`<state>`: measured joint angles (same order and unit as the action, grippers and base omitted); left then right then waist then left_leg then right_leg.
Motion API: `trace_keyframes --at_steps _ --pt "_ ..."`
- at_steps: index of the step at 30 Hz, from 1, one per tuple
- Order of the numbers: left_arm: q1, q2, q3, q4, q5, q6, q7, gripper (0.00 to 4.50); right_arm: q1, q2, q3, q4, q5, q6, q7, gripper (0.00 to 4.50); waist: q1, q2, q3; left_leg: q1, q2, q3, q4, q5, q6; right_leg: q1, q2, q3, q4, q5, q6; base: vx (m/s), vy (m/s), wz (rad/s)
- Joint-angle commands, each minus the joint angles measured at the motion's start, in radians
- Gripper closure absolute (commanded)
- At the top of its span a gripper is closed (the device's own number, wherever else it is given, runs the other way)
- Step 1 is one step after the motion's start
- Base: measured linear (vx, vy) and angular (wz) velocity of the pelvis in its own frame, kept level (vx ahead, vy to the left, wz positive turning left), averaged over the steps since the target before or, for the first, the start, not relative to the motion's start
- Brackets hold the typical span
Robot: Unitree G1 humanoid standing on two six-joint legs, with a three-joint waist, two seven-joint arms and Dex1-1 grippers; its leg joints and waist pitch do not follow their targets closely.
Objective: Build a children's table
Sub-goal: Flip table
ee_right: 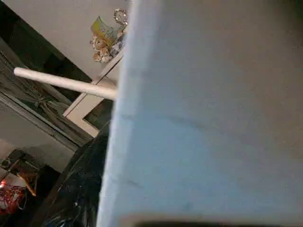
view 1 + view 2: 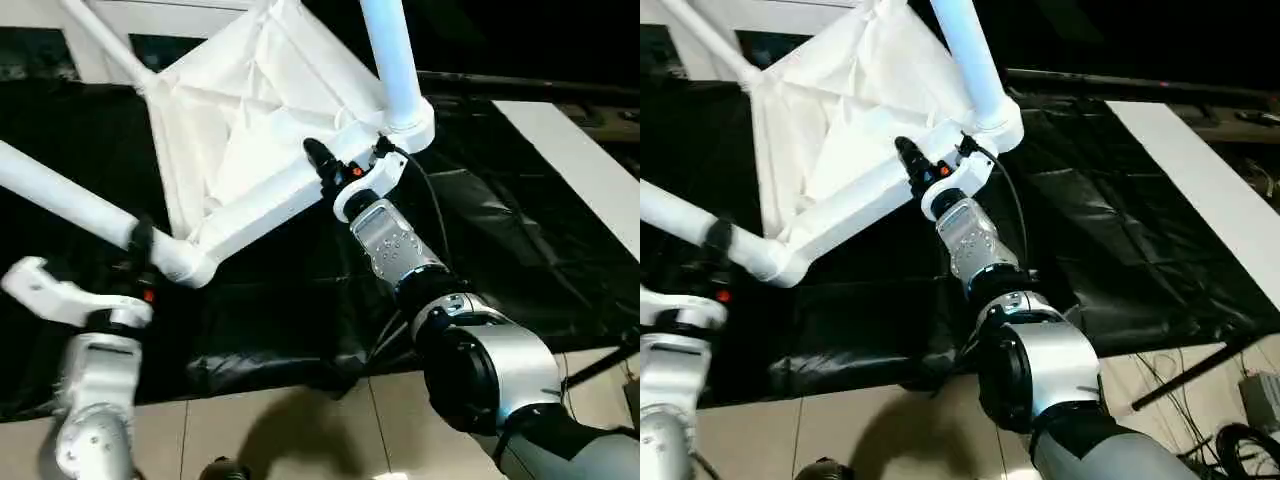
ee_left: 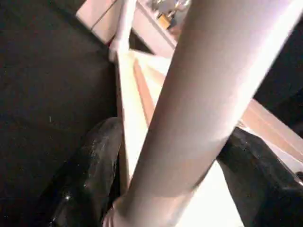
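Note:
The children's table hangs tilted with its ribbed underside (image 2: 250,110) facing me. One white leg (image 2: 385,50) rises from the corner socket at the right. Another leg (image 2: 60,195) runs out to the left from the near corner socket (image 2: 185,262). My right gripper (image 2: 350,165) is shut on the tabletop's rim just beside the right socket, and the rim (image 1: 213,118) sits close in the right wrist view. My left gripper (image 2: 140,250) straddles the left leg at its socket. Its black fingers (image 3: 90,175) stand on either side of the leg (image 3: 199,104), open.
Black sheeting (image 2: 480,230) covers the work table under the children's table, with tiled floor (image 2: 300,430) at the near edge. A long white board (image 2: 580,160) lies at the right. A dark bar (image 2: 520,85) crosses behind. Cables (image 2: 1180,380) trail at the lower right.

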<state>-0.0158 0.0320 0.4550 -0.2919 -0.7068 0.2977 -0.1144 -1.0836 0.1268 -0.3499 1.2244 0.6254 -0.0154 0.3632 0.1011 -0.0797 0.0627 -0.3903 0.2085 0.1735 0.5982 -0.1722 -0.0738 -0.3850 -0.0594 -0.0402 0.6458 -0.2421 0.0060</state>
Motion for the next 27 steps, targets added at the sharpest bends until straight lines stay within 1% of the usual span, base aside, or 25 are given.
trace_keyframes --at_steps 1,2,3,4,5,6,7,8,9,10,12,14,16,17,18,19,20,21,22,23,24,25,26,27 --pt "0.038 0.032 0.033 -0.029 0.061 -0.054 -0.025 1.04 0.020 -0.121 -0.037 -0.039 -0.031 -0.094 -0.076 2.41 -0.002 0.023 -0.070 0.033 0.028 0.003 -0.065 -0.105 0.011 0.034 -0.059 0.034 -0.057 0.106 -0.169 0.000 0.000 0.00" --pt "0.045 0.042 0.013 -0.027 0.081 -0.051 -0.033 0.86 0.021 -0.124 -0.039 -0.041 -0.034 -0.099 -0.084 2.41 0.000 0.023 -0.070 0.034 0.028 0.003 -0.065 -0.110 0.007 0.033 -0.058 0.034 -0.057 0.100 -0.167 0.000 0.000 0.00" --pt "0.051 0.050 0.001 -0.019 0.103 -0.034 -0.011 0.76 0.021 -0.126 -0.040 -0.043 -0.036 -0.102 -0.087 2.41 0.008 0.028 -0.068 0.040 0.029 0.005 -0.065 -0.127 -0.001 0.029 -0.058 0.036 -0.059 0.088 -0.167 0.000 0.000 0.00" --pt "0.050 0.047 0.000 -0.006 0.116 -0.029 0.031 0.76 0.021 -0.130 -0.042 -0.048 -0.039 -0.103 -0.091 2.41 0.011 0.032 -0.066 0.042 0.031 0.006 -0.068 -0.160 -0.017 0.025 -0.058 0.036 -0.060 0.067 -0.167 0.000 0.000 0.00" --pt "0.047 0.049 0.001 0.004 0.144 -0.011 0.085 0.68 0.021 -0.134 -0.037 -0.051 -0.045 -0.103 -0.092 2.41 0.014 0.030 -0.066 0.043 0.031 0.007 -0.069 -0.190 -0.030 0.025 -0.056 0.037 -0.063 0.046 -0.160 0.000 0.000 0.00" --pt "0.047 0.051 0.002 0.007 0.152 -0.006 0.098 0.56 0.021 -0.135 -0.037 -0.052 -0.046 -0.103 -0.092 2.41 0.017 0.030 -0.066 0.043 0.031 0.006 -0.069 -0.197 -0.035 0.026 -0.056 0.037 -0.063 0.043 -0.154 0.000 0.000 0.00" --pt "0.045 0.054 0.010 0.021 0.187 0.007 0.154 0.43 0.021 -0.139 -0.033 -0.056 -0.051 -0.103 -0.093 2.41 0.022 0.030 -0.066 0.041 0.030 0.005 -0.070 -0.199 -0.040 0.027 -0.056 0.037 -0.064 0.036 -0.139 0.000 0.000 0.00" --pt "0.041 0.049 0.022 0.030 0.204 0.000 0.185 0.43 0.021 -0.141 -0.031 -0.058 -0.055 -0.103 -0.095 2.41 0.023 0.030 -0.068 0.037 0.029 0.002 -0.071 -0.194 -0.044 0.030 -0.056 0.036 -0.063 0.036 -0.129 0.000 0.000 0.00" --pt "0.033 0.040 0.052 0.042 0.206 -0.013 0.223 0.34 0.021 -0.146 -0.029 -0.061 -0.062 -0.104 -0.100 2.41 0.024 0.029 -0.069 0.037 0.029 0.002 -0.070 -0.191 -0.045 0.031 -0.058 0.036 -0.064 0.035 -0.126 0.000 0.000 0.00" --pt "0.033 0.040 0.052 0.042 0.206 -0.013 0.223 0.34 0.021 -0.146 -0.029 -0.061 -0.062 -0.104 -0.100 2.41 0.024 0.027 -0.069 0.033 0.028 0.000 -0.071 -0.184 -0.047 0.033 -0.060 0.035 -0.062 0.040 -0.127 0.000 0.000 0.00" --pt "0.033 0.040 0.052 0.042 0.206 -0.013 0.223 0.34 0.021 -0.146 -0.029 -0.061 -0.062 -0.104 -0.100 2.41 0.025 0.026 -0.070 0.033 0.027 0.000 -0.070 -0.185 -0.047 0.030 -0.060 0.035 -0.063 0.029 -0.132 0.000 0.000 0.00" --pt "0.033 0.040 0.052 0.042 0.206 -0.013 0.223 0.34 0.021 -0.146 -0.029 -0.061 -0.062 -0.104 -0.100 2.41 0.023 0.024 -0.070 0.030 0.025 0.001 -0.069 -0.186 -0.044 0.031 -0.061 0.035 -0.063 0.020 -0.139 0.000 0.000 0.00" --pt "0.030 0.036 0.061 0.044 0.204 -0.018 0.231 0.29 0.021 -0.148 -0.029 -0.061 -0.064 -0.104 -0.101 2.41 0.020 0.024 -0.071 0.030 0.025 0.000 -0.068 -0.181 -0.039 0.030 -0.060 0.034 -0.062 0.025 -0.142 0.000 0.000 0.00" --pt "0.027 0.031 0.073 0.048 0.201 -0.026 0.242 0.28 0.020 -0.150 -0.029 -0.062 -0.066 -0.104 -0.103 2.41 0.017 0.023 -0.072 0.027 0.025 0.000 -0.068 -0.169 -0.035 0.032 -0.060 0.034 -0.061 0.042 -0.147 0.000 0.000 0.00" --pt "0.009 0.073 0.071 0.007 0.183 -0.113 0.108 0.28 0.013 -0.174 0.014 -0.069 -0.121 -0.100 -0.110 2.41 0.012 0.004 -0.071 0.026 0.025 0.003 -0.067 -0.163 -0.027 0.034 -0.059 0.035 -0.063 0.045 -0.148 0.000 0.000 0.00" --pt "0.000 0.132 0.053 -0.025 0.195 -0.185 -0.017 0.28 0.007 -0.193 0.049 -0.076 -0.164 -0.094 -0.118 2.41 0.017 0.013 -0.075 0.028 0.023 0.003 -0.064 -0.130 -0.017 0.035 -0.064 0.034 -0.061 0.050 -0.152 0.000 0.000 0.00" --pt "-0.005 0.173 0.037 -0.047 0.207 -0.233 -0.104 0.28 0.002 -0.204 0.072 -0.081 -0.192 -0.090 -0.123 2.41 0.018 0.018 -0.075 0.029 0.022 0.000 -0.063 -0.105 -0.005 0.032 -0.062 0.032 -0.060 0.058 -0.150 0.000 0.000 0.00" --pt "-0.023 0.215 0.038 -0.058 0.236 -0.280 -0.144 0.28 -0.002 -0.214 0.095 -0.086 -0.221 -0.089 -0.138 2.41 0.017 0.017 -0.074 0.031 0.022 0.001 -0.063 -0.103 -0.004 0.028 -0.058 0.031 -0.060 0.062 -0.149 0.000 0.000 0.00" --pt "-0.038 0.245 0.043 -0.059 0.264 -0.299 -0.148 0.28 -0.004 -0.218 0.105 -0.089 -0.234 -0.087 -0.151 2.41 0.013 0.018 -0.072 0.032 0.023 0.000 -0.063 -0.107 -0.008 0.027 -0.054 0.028 -0.055 0.067 -0.149 0.000 0.000 0.00" --pt "-0.038 0.245 0.043 -0.059 0.264 -0.299 -0.148 0.28 -0.004 -0.218 0.105 -0.089 -0.234 -0.087 -0.151 2.41 0.012 0.019 -0.070 0.033 0.023 0.001 -0.065 -0.119 -0.012 0.025 -0.053 0.028 -0.055 0.061 -0.147 0.000 0.000 0.00" --pt "-0.074 0.290 0.058 -0.065 0.305 -0.327 -0.124 0.28 -0.008 -0.227 0.126 -0.092 -0.264 -0.091 -0.181 2.41 0.006 0.015 -0.067 0.028 0.023 0.001 -0.066 -0.133 -0.023 0.028 -0.054 0.030 -0.055 0.046 -0.147 0.000 0.000 0.00" --pt "-0.086 0.305 0.060 -0.068 0.312 -0.330 -0.116 0.28 -0.009 -0.229 0.131 -0.093 -0.273 -0.094 -0.190 2.41 0.007 0.019 -0.067 0.032 0.023 0.003 -0.067 -0.160 -0.036 0.024 -0.057 0.032 -0.056 0.015 -0.139 0.000 0.000 0.00" --pt "-0.102 0.331 0.058 -0.078 0.318 -0.327 -0.116 0.28 -0.011 -0.232 0.138 -0.096 -0.283 -0.098 -0.199 2.41 0.005 0.019 -0.067 0.031 0.023 0.003 -0.068 -0.176 -0.050 0.025 -0.059 0.034 -0.057 -0.008 -0.133 0.000 0.000 0.00" --pt "-0.109 0.345 0.054 -0.082 0.321 -0.326 -0.113 0.28 -0.012 -0.233 0.140 -0.097 -0.288 -0.101 -0.203 2.41 0.005 0.020 -0.068 0.031 0.022 0.003 -0.068 -0.181 -0.056 0.024 -0.059 0.034 -0.057 -0.013 -0.129 0.000 0.000 0.00"
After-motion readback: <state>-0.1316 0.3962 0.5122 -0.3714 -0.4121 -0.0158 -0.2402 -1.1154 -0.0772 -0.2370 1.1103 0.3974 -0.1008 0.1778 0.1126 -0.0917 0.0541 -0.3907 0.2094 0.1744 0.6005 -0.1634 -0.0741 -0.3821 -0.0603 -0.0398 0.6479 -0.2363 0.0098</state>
